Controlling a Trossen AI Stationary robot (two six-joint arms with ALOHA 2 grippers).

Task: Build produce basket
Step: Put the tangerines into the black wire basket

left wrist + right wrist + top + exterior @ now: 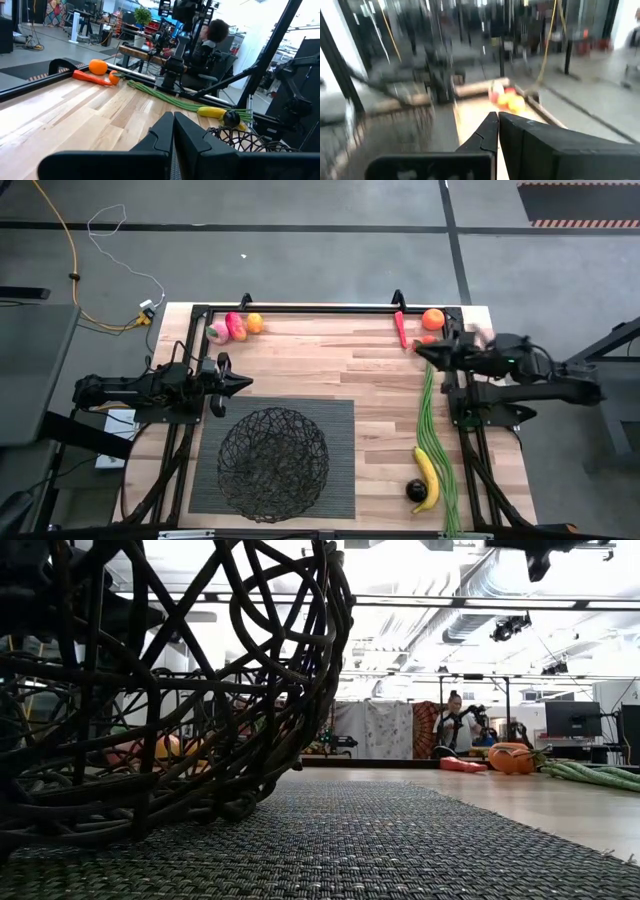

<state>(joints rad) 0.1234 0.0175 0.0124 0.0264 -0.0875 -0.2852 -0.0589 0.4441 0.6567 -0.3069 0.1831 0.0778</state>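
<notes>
Fingers of the left gripper (243, 382) are pressed together on nothing, hovering at the table's left side just beyond the basket's far rim. Right gripper (424, 353) is likewise closed and empty, above the far end of the green beans (430, 415). The basket (273, 463) sits empty on the ribbed mat (340, 420). A banana (428, 476) and dark fruit (416, 491) lie near right; an orange (432, 319) and red pepper (401, 330) far right; a peach (237, 327) far left.
</notes>
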